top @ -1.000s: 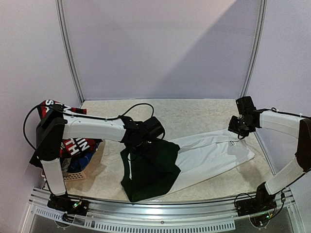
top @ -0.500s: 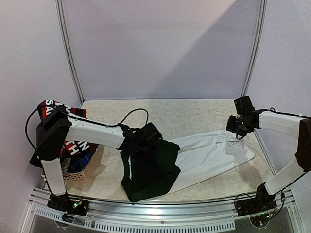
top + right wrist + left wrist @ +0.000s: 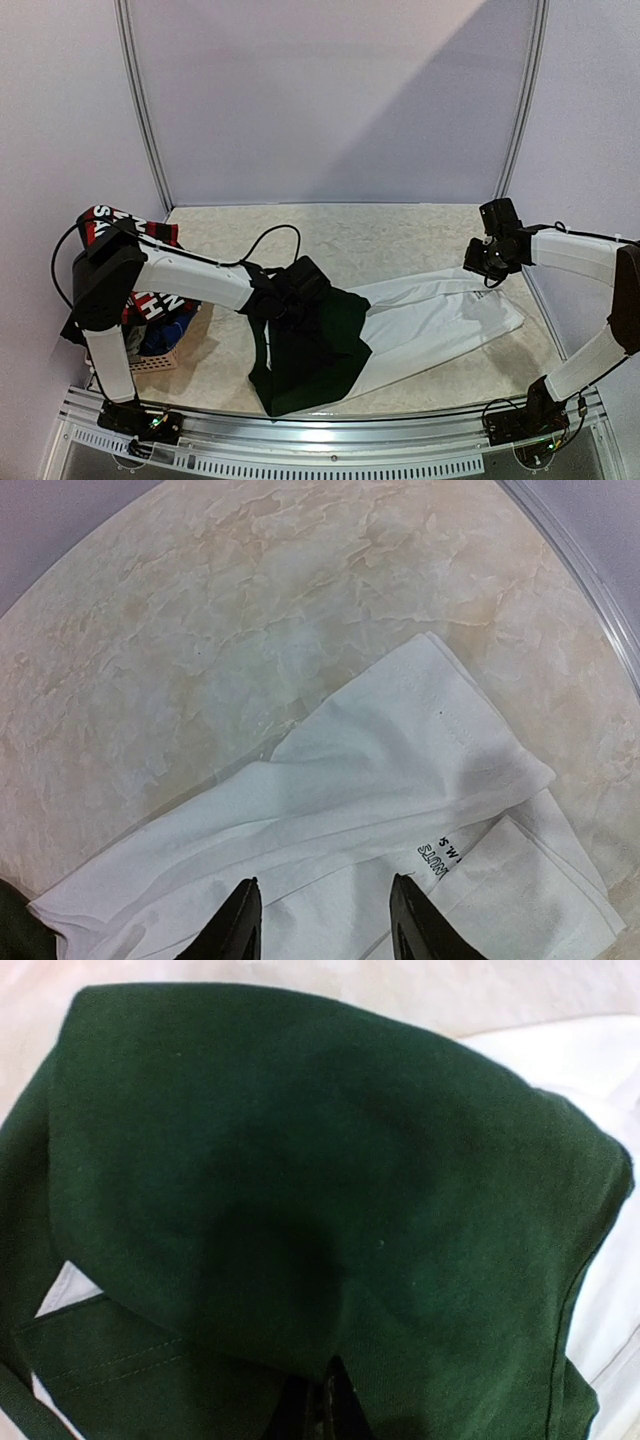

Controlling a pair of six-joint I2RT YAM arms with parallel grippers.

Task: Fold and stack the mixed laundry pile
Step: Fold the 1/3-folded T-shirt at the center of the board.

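From the top external view, the left gripper (image 3: 300,283) has slid a little toward the near left over the last second, and the right gripper (image 3: 487,262) has eased slightly left. The white-and-dark-green T-shirt (image 3: 430,318) has barely shifted. It lies across the middle of the table (image 3: 400,235), with its dark green part folded toward the near edge and its white part stretching right. My guess is that the left arm is starting to drag or smooth the green fold, and the fold is not finished. The rest of the mixed laundry pile (image 3: 150,300), with the red-black lettered shirt on top, is heaped in and over the basket (image 3: 160,362) at the left edge, not yet folded.

The left wrist view is filled with dark green cloth humped in a soft, rounded fold, and white shows at the right and lower left. The fingertips at the bottom edge sit close together and seem pinched on that green fabric.

In the right wrist view the fingers (image 3: 240,920) stand well apart with nothing between them, and they hover above the white end. That end lies flat in overlapping layers, with a small printed mark (image 3: 437,855) showing
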